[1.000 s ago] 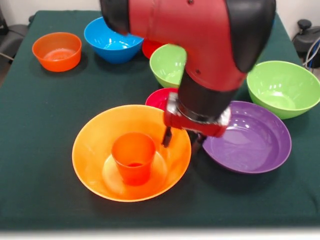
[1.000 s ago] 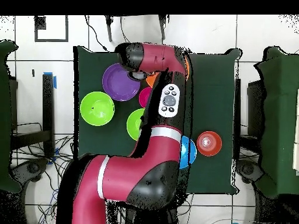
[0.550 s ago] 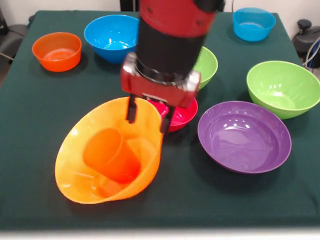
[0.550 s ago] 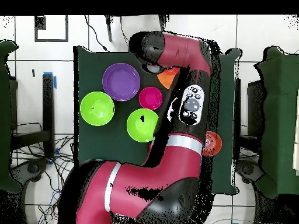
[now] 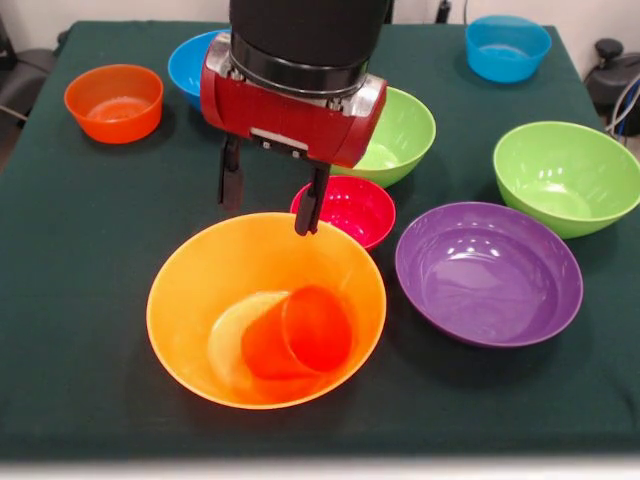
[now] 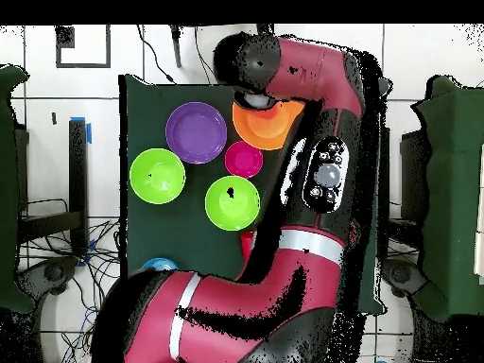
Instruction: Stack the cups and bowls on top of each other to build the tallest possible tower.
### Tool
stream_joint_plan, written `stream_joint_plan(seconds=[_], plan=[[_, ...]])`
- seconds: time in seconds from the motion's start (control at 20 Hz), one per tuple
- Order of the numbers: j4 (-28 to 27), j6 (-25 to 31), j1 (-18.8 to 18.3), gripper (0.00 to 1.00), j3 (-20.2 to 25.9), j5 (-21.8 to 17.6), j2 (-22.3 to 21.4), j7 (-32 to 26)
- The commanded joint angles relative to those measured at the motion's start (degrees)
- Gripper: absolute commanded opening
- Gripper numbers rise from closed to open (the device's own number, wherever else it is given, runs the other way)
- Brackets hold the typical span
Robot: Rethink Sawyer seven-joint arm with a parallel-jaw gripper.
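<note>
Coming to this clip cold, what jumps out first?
The big orange bowl at the table's front, with an orange cup lying tipped on its side inside it. High above the bowl's near side hangs the red gripper, jaws open and empty, with the small crimson bowl right behind the orange one.

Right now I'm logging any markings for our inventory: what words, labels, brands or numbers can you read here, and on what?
None can be read.
The gripper housing carries a small pale strip, too small to tell whether it is a label.
The arm's button pad: round buttons only, any marks too small to read.
The bowls, such as the big orange bowl and the purple bowl, and the orange cup are plain.
</note>
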Motion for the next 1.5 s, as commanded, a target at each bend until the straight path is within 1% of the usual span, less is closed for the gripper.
stream_joint_plan(seconds=[0.05,0.35,0.65,0.9,1.05,1.35,1.5], plan=[[4.2,5.7,0.4,1.0,5.3,-0.3,-0.2,0.0],[6.3,2.8,0.2,1.0,5.4,-0.8,-0.2,0.1],[8.1,1.8,-0.4,1.0,5.8,-0.6,-1.1,-0.5],[7.8,-0.2,-1.0,1.0,6.3,-0.9,0.8,-0.7],[8.6,-0.8,-1.1,1.0,6.9,-0.5,1.0,-0.4],[8.9,-3.1,-0.2,1.0,6.8,-0.9,2.3,1.6],[9.0,-2.7,0.4,1.0,6.2,-1.2,2.3,2.2]])
